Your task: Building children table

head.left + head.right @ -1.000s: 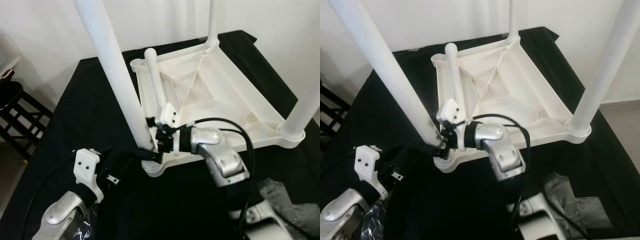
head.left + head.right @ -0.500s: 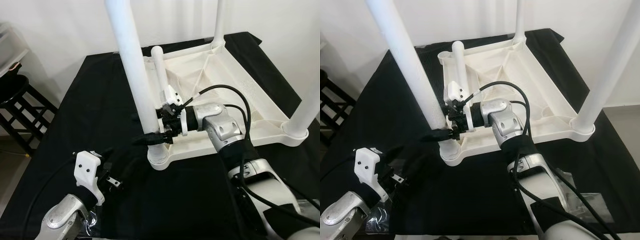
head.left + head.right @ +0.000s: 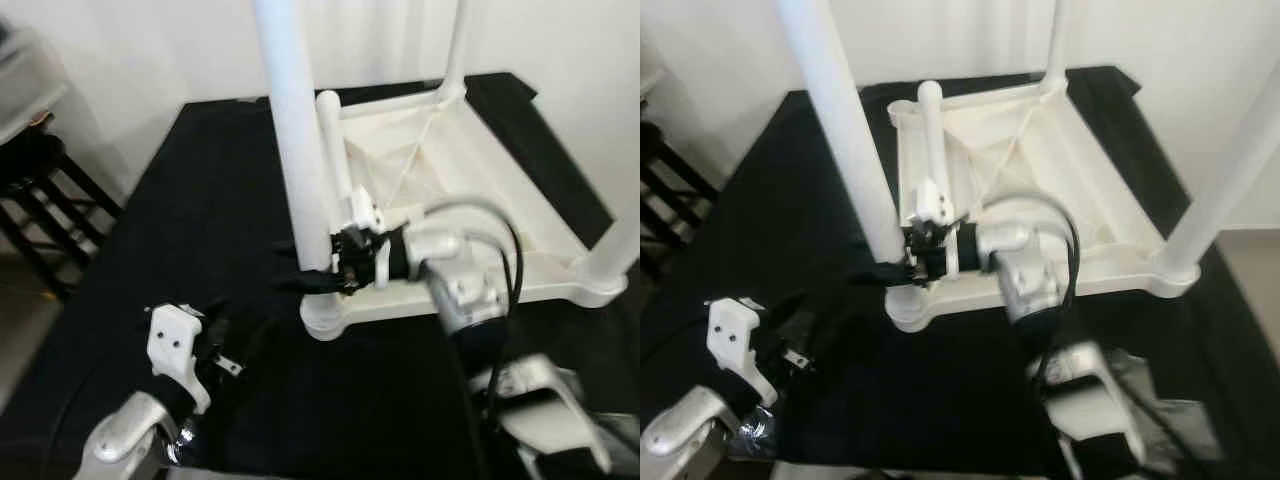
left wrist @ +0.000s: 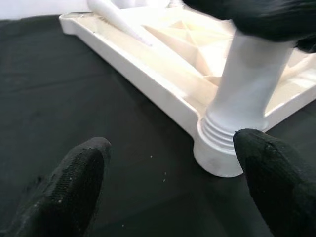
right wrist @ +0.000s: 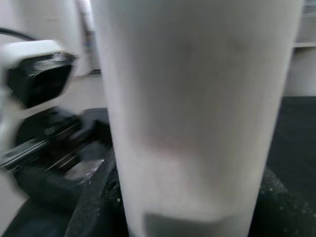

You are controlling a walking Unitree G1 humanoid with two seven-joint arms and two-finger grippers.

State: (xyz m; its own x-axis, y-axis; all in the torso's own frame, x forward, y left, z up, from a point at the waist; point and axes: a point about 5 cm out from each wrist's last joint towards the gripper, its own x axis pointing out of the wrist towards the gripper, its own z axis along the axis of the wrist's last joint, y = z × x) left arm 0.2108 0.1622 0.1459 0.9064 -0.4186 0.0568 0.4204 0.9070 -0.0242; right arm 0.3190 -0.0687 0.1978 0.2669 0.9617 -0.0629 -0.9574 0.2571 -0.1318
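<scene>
Right tool clenched around upright leg in tabletop corner socket; left tool released

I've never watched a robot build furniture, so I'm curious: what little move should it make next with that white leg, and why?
Probably a further twist or push of the near leg into its corner socket. The right gripper is clamped around the leg low down, and threads show above the socket, so it looks not fully seated. The left gripper is open beside the socket, on the black cloth.
</scene>
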